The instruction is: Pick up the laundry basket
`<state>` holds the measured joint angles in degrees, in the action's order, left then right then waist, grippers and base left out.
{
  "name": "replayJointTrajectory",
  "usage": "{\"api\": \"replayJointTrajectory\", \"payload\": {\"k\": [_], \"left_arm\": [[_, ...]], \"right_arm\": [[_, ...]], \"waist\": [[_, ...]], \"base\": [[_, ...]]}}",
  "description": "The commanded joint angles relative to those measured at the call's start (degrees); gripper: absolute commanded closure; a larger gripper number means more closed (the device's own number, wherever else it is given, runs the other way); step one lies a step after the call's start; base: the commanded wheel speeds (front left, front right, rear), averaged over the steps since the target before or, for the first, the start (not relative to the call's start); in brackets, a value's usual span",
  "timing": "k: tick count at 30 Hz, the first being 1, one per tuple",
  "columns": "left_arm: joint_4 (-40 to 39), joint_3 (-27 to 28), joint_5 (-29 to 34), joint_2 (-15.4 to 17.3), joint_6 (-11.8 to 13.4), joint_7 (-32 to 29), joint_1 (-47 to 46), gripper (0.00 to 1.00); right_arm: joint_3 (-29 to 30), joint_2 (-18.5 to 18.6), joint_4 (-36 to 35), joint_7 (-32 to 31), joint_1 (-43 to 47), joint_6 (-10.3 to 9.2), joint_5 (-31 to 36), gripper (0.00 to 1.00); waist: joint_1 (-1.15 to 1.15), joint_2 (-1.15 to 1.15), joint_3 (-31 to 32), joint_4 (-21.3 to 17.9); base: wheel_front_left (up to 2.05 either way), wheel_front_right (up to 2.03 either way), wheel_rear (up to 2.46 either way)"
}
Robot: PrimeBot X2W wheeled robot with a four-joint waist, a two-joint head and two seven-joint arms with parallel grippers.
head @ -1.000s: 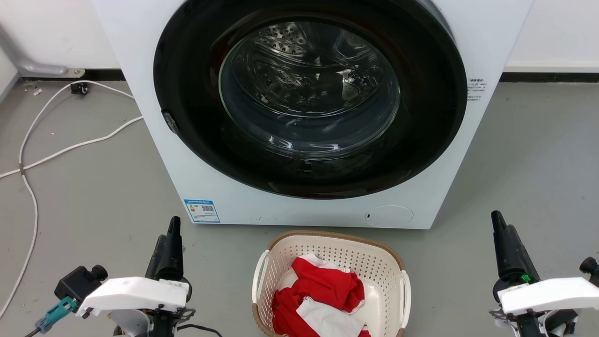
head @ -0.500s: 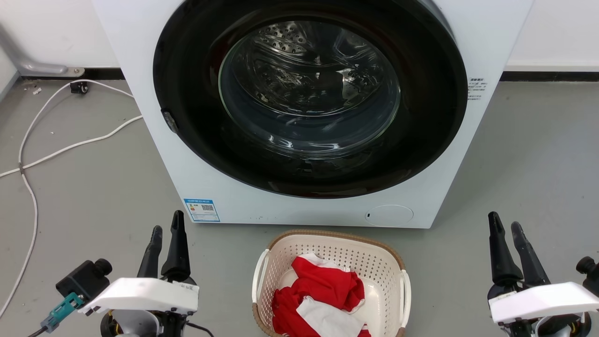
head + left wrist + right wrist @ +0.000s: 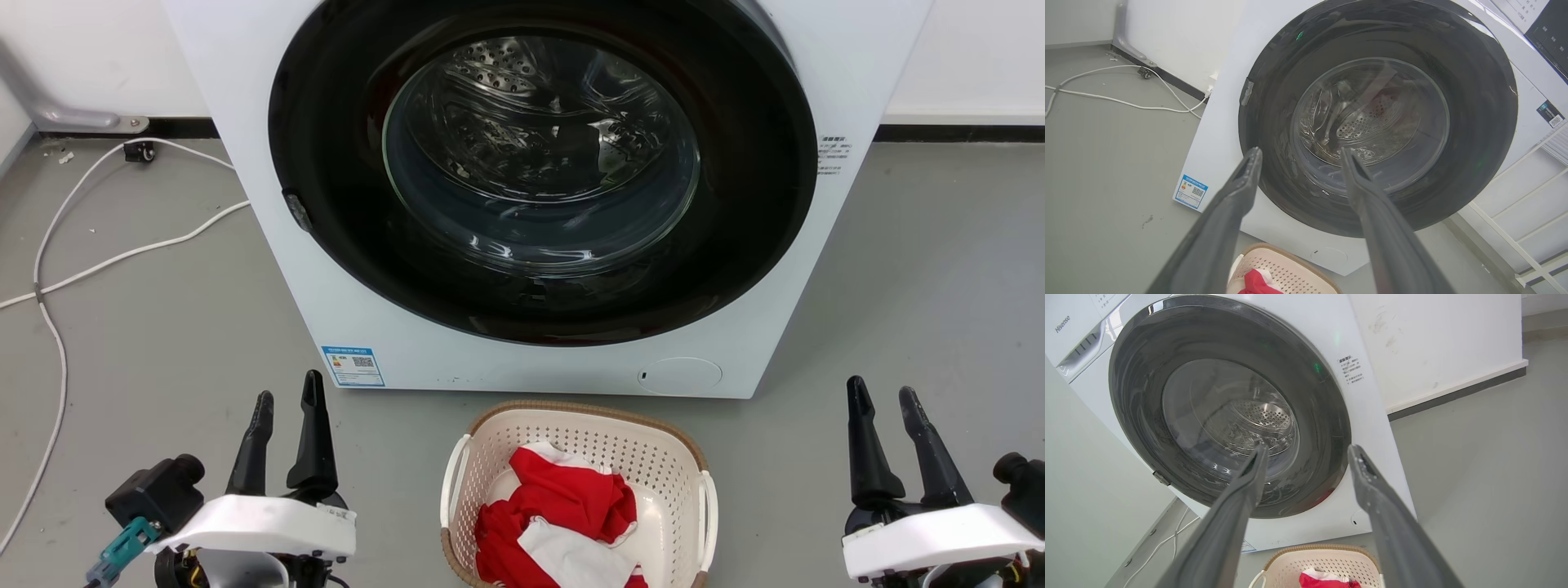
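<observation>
Sitting btm centre of the head view, the laundry basket [image 3: 581,407] rests on the grey floor [image 3: 155,335] just in front of the washing machine [image 3: 367,327], w/ red-and-white cloth [image 3: 563,506] inside. Left gripper [image 3: 287,388] at lower left: fingers parted, holding nothing. Right gripper [image 3: 881,387] at lower right: same, parted & empty. Both well apart from the basket.

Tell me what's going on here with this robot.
The robot faces a washing machine. The laundry basket sits on the floor before it, holding red and white cloth. The left gripper and right gripper hover open on either side of it, touching nothing. The basket is not yet lifted.
</observation>
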<state>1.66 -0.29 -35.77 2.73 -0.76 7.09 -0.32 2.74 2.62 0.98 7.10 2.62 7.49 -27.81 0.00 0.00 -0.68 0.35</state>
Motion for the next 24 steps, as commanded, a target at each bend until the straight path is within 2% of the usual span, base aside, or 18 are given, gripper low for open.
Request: {"api": "replayJointTrajectory", "payload": {"k": [1, 24], "left_arm": [[-1.08, -0.13, 2.23, 0.15, -0.15, 0.70, 0.16, 0.00], [-1.46, -0.70, 15.12, 0.18, 0.45, 3.86, 2.47, 0.00]], "right_arm": [[-0.14, 0.26, -1.04, 0.68, 0.35, 0.00, 2.46, 0.00], [-0.28, 0.31, -2.35, 3.82, 3.19, 0.00, 16.54, 0.00]], "waist": [[0.00, 0.00, -0.03, -0.01], [0.00, 0.00, 0.30, 0.12]], "base": [[0.00, 0.00, 0.00], [0.00, 0.00, 0.00]]}}
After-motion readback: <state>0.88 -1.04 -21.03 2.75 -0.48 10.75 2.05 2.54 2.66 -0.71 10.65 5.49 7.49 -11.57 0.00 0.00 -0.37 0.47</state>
